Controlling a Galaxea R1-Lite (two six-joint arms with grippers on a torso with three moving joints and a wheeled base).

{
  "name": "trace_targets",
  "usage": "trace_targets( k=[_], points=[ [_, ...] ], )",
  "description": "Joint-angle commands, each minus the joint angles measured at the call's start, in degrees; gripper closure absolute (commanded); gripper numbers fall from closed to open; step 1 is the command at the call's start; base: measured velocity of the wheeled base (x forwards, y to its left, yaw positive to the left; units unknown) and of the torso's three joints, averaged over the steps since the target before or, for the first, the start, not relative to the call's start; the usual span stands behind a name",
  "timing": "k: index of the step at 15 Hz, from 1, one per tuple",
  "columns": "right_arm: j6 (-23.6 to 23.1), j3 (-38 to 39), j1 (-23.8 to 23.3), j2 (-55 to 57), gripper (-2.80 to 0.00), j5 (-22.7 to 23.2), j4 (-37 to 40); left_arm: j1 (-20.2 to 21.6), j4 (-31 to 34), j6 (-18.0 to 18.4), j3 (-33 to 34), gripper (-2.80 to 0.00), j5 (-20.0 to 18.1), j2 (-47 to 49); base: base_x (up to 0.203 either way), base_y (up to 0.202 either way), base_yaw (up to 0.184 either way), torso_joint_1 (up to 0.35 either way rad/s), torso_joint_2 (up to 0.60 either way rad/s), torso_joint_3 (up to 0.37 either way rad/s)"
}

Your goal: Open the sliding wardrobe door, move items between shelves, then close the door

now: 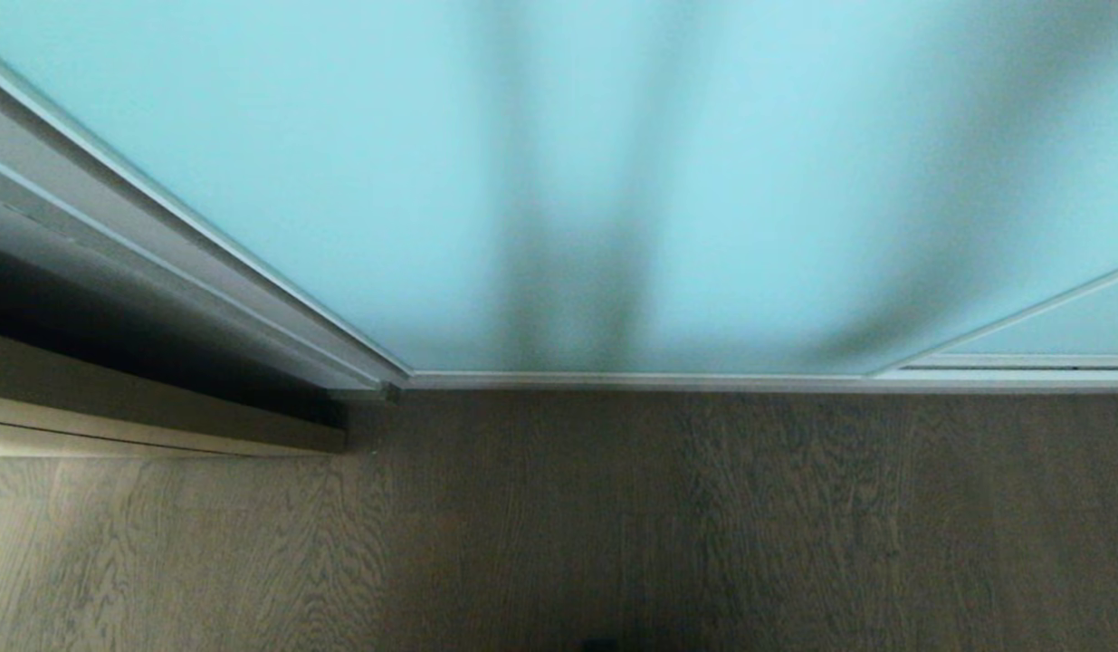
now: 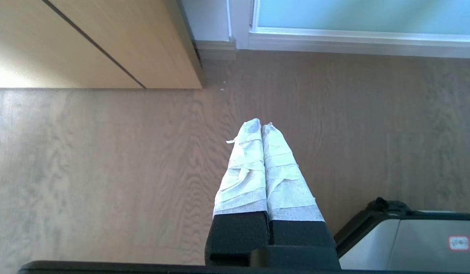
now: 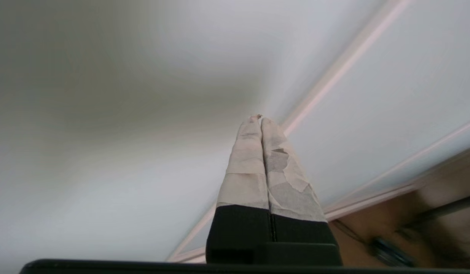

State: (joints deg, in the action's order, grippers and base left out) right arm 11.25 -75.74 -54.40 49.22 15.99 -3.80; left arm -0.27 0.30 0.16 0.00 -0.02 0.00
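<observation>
The sliding wardrobe door (image 1: pixel 341 163), a frosted aqua glass panel in a slim pale frame, fills the head view down to its bottom rail (image 1: pixel 631 380). Neither arm shows in that view. My right gripper (image 3: pixel 259 120) is shut with nothing in it, its taped fingers pressed together and pointing at the pale glass (image 3: pixel 105 133), beside a frame strip (image 3: pixel 333 72). My left gripper (image 2: pixel 261 125) is shut and empty too, hanging over the wooden floor with the door's lower corner (image 2: pixel 352 15) beyond it. The items and the shelves are hidden behind the glass.
A second glass panel (image 1: pixel 1047 335) overlaps at the right. A tan wooden panel (image 1: pixel 115 407) stands left of the door's grey side frame (image 1: pixel 205 281). Wooden floor (image 1: pixel 613 525) lies before the door. My own base (image 2: pixel 410 243) shows by the left gripper.
</observation>
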Motion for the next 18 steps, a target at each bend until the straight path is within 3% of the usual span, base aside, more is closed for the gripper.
trace_targets(
  k=[1, 3, 4, 9, 12, 15, 17, 18],
  points=[
    [-0.1, -0.9, 0.2, -2.5, 0.0, -4.7, 2.2, 0.2, 0.0, 0.0, 0.0, 0.0, 0.0, 0.0, 0.0, 0.0, 0.0, 0.0, 0.0, 0.0],
    [-0.5, -1.8, 1.4, -5.9, 0.0, -7.1, 4.6, 0.2, 0.0, 0.0, 0.0, 0.0, 0.0, 0.0, 0.0, 0.0, 0.0, 0.0, 0.0, 0.0],
    [-1.6, -1.7, 4.3, -8.5, 0.0, -8.1, 6.3, 0.2, 0.0, 0.0, 0.0, 0.0, 0.0, 0.0, 0.0, 0.0, 0.0, 0.0, 0.0, 0.0],
    [-19.5, 0.8, 14.6, -22.7, 0.0, -12.5, 19.8, 0.2, 0.0, 0.0, 0.0, 0.0, 0.0, 0.0, 0.0, 0.0, 0.0, 0.0, 0.0, 0.0],
    [-25.8, 6.5, 23.8, -29.0, 0.0, -13.4, 24.6, 0.2, 0.0, 0.0, 0.0, 0.0, 0.0, 0.0, 0.0, 0.0, 0.0, 0.0, 0.0, 0.0],
    [-27.5, 13.1, 31.3, -33.2, 0.0, -13.5, 27.6, 0.2, 0.0, 0.0, 0.0, 0.0, 0.0, 0.0, 0.0, 0.0, 0.0, 0.0, 0.0, 0.0],
    [-25.4, 17.0, 34.8, -33.4, 0.0, -13.6, 27.7, 0.2, 0.0, 0.0, 0.0, 0.0, 0.0, 0.0, 0.0, 0.0, 0.0, 0.0, 0.0, 0.0],
    [-23.6, 18.5, 39.0, -33.4, 0.0, -13.7, 28.0, 0.2, 0.0, 0.0, 0.0, 0.0, 0.0, 0.0, 0.0, 0.0, 0.0, 0.0, 0.0, 0.0]
  ],
)
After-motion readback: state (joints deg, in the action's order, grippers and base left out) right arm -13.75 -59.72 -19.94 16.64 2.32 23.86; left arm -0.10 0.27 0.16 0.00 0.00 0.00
